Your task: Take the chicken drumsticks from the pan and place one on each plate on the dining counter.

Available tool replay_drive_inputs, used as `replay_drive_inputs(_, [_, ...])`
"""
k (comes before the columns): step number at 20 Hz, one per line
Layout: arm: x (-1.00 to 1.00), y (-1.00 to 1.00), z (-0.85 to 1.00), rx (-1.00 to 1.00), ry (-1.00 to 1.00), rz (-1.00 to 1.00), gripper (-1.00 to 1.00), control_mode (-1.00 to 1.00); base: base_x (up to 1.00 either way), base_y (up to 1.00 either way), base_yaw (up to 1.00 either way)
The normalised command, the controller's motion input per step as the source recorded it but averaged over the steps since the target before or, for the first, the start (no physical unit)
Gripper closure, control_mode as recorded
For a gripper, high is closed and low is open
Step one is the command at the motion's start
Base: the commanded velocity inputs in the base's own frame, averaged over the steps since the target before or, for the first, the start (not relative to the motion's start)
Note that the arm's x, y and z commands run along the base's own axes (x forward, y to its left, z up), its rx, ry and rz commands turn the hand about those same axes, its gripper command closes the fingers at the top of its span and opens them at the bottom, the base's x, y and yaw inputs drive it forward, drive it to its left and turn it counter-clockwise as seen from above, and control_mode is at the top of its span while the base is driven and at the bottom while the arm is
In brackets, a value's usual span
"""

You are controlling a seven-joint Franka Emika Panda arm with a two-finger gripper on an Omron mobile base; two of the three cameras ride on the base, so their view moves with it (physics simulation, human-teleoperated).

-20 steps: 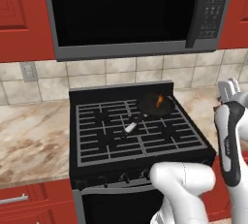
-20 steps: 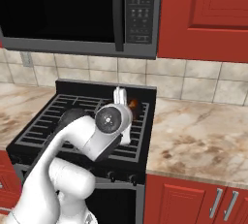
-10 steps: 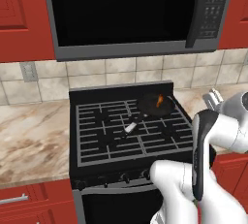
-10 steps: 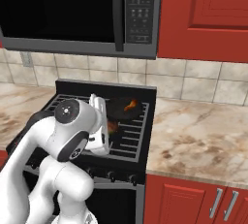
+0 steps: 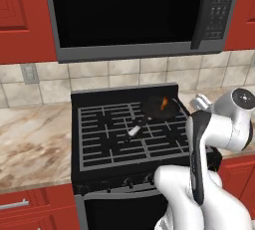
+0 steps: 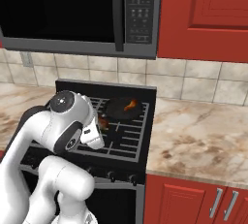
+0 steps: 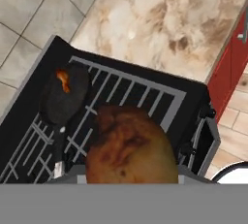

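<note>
A: Working left to right. Marbled counter (image 5: 35, 139) at far left, then the black stove (image 5: 124, 134) with its grates. The pan (image 5: 160, 107) sits on the back right burner, handle running toward the front left. One drumstick (image 5: 164, 103) lies in it, a small orange sliver.

B: And the second drumstick (image 7: 131, 148)?

A: In the hand view it bulks large and brown right at the gripper (image 7: 131, 177), above the stove front. We read the fingers as clamped on it, partway closed around the thick end. The fingertips themselves are hidden behind the meat. In the right base view there's a reddish-brown bit at the hand (image 6: 102, 120), which fits.

B: How do we expect it to handle?

A: Light, we'd judge. Rounded and probably greasy, so apt to slip or roll in a two-finger pinch. The thick end gives the most to hold; the tapered bone end would likely pivot. Firm enough not to crush.

B: Surroundings?

A: Microwave (image 5: 134, 15) overhead, tiled wall (image 5: 99, 77) behind, red cabinets (image 6: 208, 14) up right and more marbled counter (image 6: 203, 140) right of the stove. We see no plates from here, so a drive to the dining counter seems called for. Swinging round, the load could snag the stove edge.
</note>
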Motion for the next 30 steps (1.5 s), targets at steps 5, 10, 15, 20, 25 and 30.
replay_drive_inputs(5, [0.00, 0.13, -0.40, -0.08, -0.03, 0.29, 1.00, -1.00, 0.00, 0.00, 0.00])
replay_drive_inputs(10, [0.00, 0.00, 0.00, 0.00, 0.00, 0.00, 1.00, 1.00, -0.08, 0.25, 0.30])
replay_drive_inputs(15, [0.00, 0.00, 0.00, 0.00, 0.00, 0.00, 1.00, 1.00, -0.41, 0.64, 0.25])
replay_drive_inputs(20, [0.00, 0.00, 0.00, 0.00, 0.00, 0.00, 1.00, 1.00, -0.84, 0.65, 0.18])
replay_drive_inputs(25, [0.00, 0.00, 0.00, 0.00, 0.00, 0.00, 1.00, 1.00, -0.99, 0.46, 0.17])
replay_drive_inputs(30, [0.00, 0.00, 0.00, 0.00, 0.00, 0.00, 1.00, 1.00, -0.86, 0.53, 0.18])
